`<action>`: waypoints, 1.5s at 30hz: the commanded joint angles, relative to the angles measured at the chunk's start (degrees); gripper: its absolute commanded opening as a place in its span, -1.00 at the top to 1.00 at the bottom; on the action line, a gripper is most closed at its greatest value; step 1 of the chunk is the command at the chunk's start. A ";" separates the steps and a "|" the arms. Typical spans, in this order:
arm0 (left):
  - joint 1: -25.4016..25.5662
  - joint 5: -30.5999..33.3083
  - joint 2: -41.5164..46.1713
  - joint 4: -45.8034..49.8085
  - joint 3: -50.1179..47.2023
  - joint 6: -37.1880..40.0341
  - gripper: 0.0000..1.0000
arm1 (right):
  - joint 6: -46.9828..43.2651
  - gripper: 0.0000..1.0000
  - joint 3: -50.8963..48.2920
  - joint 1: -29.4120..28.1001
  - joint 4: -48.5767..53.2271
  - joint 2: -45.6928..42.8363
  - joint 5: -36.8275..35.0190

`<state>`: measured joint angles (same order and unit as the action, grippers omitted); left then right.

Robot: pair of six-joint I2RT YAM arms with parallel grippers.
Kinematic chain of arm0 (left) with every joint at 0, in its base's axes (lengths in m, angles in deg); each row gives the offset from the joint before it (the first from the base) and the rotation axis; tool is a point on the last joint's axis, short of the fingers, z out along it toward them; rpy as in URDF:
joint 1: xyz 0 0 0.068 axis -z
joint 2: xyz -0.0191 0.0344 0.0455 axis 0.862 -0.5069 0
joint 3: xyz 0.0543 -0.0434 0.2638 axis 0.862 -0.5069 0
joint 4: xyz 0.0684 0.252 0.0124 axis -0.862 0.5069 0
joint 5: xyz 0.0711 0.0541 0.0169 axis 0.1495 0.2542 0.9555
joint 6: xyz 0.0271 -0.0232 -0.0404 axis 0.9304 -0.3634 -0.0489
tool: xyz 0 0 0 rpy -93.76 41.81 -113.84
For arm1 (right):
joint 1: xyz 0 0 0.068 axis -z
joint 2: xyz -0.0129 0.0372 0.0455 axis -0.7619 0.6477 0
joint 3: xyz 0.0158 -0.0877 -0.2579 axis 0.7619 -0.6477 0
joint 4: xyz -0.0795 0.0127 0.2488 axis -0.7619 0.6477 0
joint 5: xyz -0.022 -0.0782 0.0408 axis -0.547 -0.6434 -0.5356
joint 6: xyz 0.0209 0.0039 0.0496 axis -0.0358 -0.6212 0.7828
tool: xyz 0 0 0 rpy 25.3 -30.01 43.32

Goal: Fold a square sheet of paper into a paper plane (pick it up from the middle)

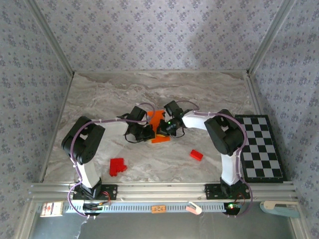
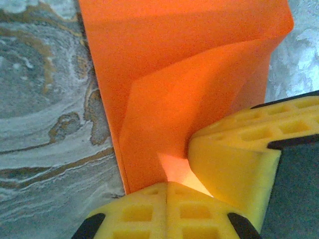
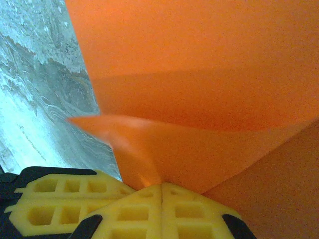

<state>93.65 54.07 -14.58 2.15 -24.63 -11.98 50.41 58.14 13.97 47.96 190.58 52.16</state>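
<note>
Partly folded square sheet of paper (image 1: 157, 118), mid-way across the marble tabletop (image 1: 99, 99), pinched by the left gripper (image 2: 167, 191) and right gripper (image 3: 162, 191), each clamped fully onto a raised flap (fingertips nearly meeting), presumably to steady the crease from both sides.
</note>
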 commanded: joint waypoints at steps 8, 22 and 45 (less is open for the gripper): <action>-0.82 4.82 -3.01 9.39 -3.13 0.09 1.00 | -3.97 0.98 1.50 7.21 1.13 3.89 -3.47; -0.90 3.33 -3.80 9.63 -2.05 1.03 1.00 | -6.61 0.97 5.85 15.99 1.20 2.15 -5.09; -1.11 -2.66 -0.08 6.94 3.28 2.31 1.00 | -4.73 0.96 3.90 4.32 1.38 4.51 -1.08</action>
<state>92.91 52.98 -15.35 6.20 -22.25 -11.19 45.49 62.48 18.23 47.94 193.59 51.94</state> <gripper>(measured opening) 0.051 0.053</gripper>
